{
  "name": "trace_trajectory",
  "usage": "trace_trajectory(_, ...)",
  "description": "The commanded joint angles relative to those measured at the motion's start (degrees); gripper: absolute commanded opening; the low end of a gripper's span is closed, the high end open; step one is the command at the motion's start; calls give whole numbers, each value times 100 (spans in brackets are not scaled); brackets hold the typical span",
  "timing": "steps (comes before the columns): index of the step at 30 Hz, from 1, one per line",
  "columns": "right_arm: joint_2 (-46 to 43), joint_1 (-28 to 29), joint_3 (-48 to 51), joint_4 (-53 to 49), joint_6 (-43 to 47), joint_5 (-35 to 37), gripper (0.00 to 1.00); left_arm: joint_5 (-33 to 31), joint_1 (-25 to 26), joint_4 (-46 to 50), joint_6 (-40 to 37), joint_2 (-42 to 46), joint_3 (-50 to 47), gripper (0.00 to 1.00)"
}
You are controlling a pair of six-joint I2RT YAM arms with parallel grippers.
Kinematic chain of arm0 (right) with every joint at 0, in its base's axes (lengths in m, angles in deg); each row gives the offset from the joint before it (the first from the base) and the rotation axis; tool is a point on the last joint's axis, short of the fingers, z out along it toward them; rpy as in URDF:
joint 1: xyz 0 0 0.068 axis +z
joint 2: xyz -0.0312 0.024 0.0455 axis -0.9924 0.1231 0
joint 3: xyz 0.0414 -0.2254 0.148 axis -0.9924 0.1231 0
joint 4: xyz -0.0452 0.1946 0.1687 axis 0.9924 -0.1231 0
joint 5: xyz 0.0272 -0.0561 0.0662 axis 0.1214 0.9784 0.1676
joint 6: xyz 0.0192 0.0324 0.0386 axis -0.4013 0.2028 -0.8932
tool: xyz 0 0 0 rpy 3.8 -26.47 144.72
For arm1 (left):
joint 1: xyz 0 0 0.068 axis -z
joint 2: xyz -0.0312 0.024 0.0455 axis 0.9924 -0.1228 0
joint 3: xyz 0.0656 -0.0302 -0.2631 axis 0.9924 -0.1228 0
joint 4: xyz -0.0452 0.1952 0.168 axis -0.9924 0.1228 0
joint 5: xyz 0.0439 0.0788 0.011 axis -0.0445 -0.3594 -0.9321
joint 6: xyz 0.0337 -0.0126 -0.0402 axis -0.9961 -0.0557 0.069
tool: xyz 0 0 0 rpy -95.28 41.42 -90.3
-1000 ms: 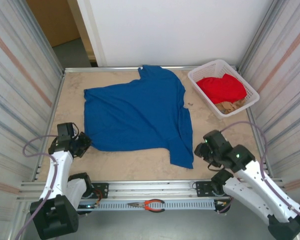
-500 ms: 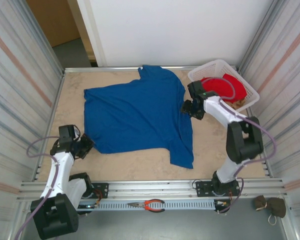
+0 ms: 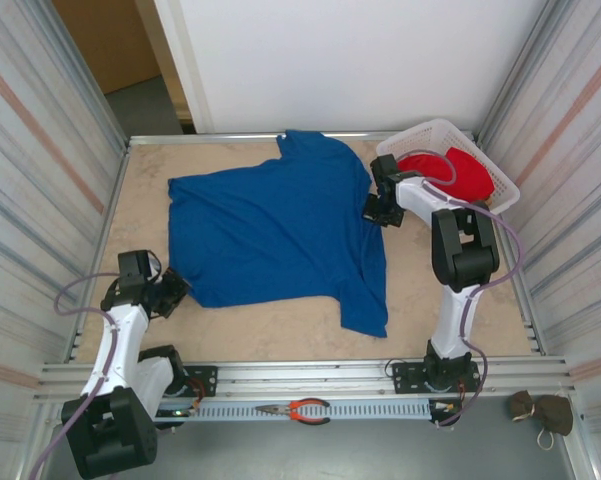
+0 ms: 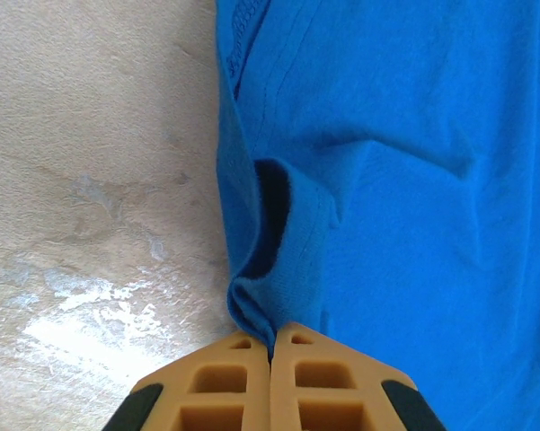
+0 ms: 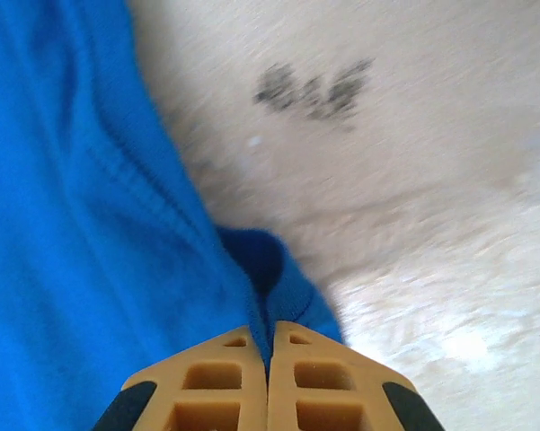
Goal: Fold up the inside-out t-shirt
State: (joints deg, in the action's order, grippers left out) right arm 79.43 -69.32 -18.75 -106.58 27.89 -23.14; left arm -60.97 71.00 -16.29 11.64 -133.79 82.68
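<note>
The inside-out t-shirt [image 3: 275, 225], royal blue, lies spread over the table, one part running down to the near right. My left gripper [image 3: 170, 290] is at its near left corner, shut on a pinched fold of the blue cloth [image 4: 270, 269]. The orange fingertips [image 4: 225, 377] meet with the fold squeezed between them. My right gripper [image 3: 377, 212] reaches to the shirt's right edge beside the basket, shut on a small tuck of that edge [image 5: 283, 287]. No lettering shows.
A white basket [image 3: 405, 148] at the back right holds a red garment [image 3: 450, 172]. Striped walls close in both sides. Red-handled pliers [image 3: 298, 409] lie on the front rail. Bare tan tabletop [image 3: 420, 270] spreads right of the shirt.
The right arm swung from the near right up to the shirt's right edge by the basket, and its jaws closed on the cloth. The left gripper kept its grip and place.
</note>
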Motion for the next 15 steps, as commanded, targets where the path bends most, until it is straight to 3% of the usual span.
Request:
trace_trajectory(1,-283,-349,108,-121,-97,157,0,50,15,-8,-37,-11,-77,0)
trace_trajectory(12,-541,-715,577,-234,-348,505,0,5,17,12,-45,-14,-61,0)
trace_trajectory(13,-543,-735,599,-227,-348,461,11,-1,10,14,-38,-26,-64,0)
trace_trajectory(15,-547,-763,612,-193,-292,221,50,6,10,10,-45,-22,-53,0)
